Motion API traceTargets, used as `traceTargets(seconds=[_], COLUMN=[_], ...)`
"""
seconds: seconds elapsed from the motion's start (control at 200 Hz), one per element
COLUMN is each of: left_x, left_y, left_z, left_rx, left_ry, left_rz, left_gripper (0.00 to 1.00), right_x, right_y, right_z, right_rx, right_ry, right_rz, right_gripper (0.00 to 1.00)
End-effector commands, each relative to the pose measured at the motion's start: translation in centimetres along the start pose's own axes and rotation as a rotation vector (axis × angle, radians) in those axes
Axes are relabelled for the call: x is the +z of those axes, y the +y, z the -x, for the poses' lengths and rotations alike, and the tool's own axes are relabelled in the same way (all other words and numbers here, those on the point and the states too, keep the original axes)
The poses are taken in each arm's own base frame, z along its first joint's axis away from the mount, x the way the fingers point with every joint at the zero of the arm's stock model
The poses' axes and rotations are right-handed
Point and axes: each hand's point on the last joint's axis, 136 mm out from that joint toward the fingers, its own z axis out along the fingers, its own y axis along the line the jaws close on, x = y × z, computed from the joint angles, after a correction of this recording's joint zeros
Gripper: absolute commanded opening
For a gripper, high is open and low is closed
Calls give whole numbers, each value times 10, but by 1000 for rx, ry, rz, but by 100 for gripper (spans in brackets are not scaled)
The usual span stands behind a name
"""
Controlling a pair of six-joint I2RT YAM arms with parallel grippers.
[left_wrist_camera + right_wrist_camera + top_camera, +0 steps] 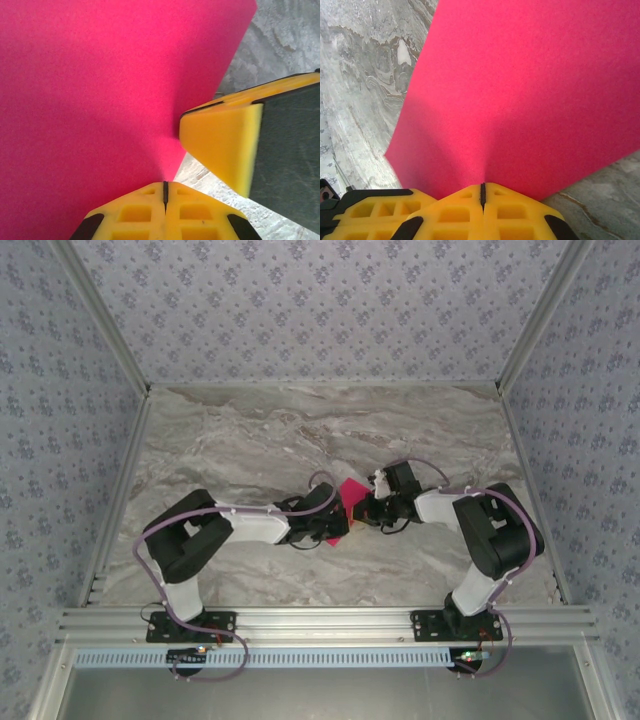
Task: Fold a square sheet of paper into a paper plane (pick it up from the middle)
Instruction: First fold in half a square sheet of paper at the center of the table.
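Left gripper point(165, 192) first: its yellow fingers are pressed together, the slit between them a thin dark line, and they pinch the edge of the square sheet of paper point(100, 100). From the left wrist the magenta-pink sheet spreads away from the fingertips, flat and unmarked, across the left and top of the view.

Over to the right gripper point(482, 192): same story, jaws squeezed tight, nipping the sheet along another edge. From the right wrist the pink surface fans up and to the right, with one corner pointing down at the left.

The two grippers sit just beside each other. The right one's yellow wedge pokes in at the paper's edge in the left wrist view, and the left one's yellow finger block sits at the lower left in the right wrist view.

From above, both arms reach inward and meet near the middle of the grey marble table point(250, 430), with the sheet showing as a small pink patch between the wrists. I cannot tell whether it touches the marble. Patterned walls point(320, 300) close in the table on three sides, and an aluminium rail point(320, 620) runs along the near edge, carrying both bases.
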Motion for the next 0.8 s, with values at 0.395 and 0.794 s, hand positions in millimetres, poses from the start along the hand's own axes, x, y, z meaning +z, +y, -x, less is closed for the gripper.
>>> traceTargets(seconds=[0.395,0.794], left_x=[7,-6], left_y=[23,67], left_z=[-14,-43], left_rx=[-54,-139], left_ry=[46,110], left_rz=[102,226], left_gripper=[0,0], right_x=[6,-28], right_y=[-17,-80], right_z=[4,72], right_rx=[-43,161], right_ry=[22,-161], right_rz=[-83,-195], right_gripper=[0,0])
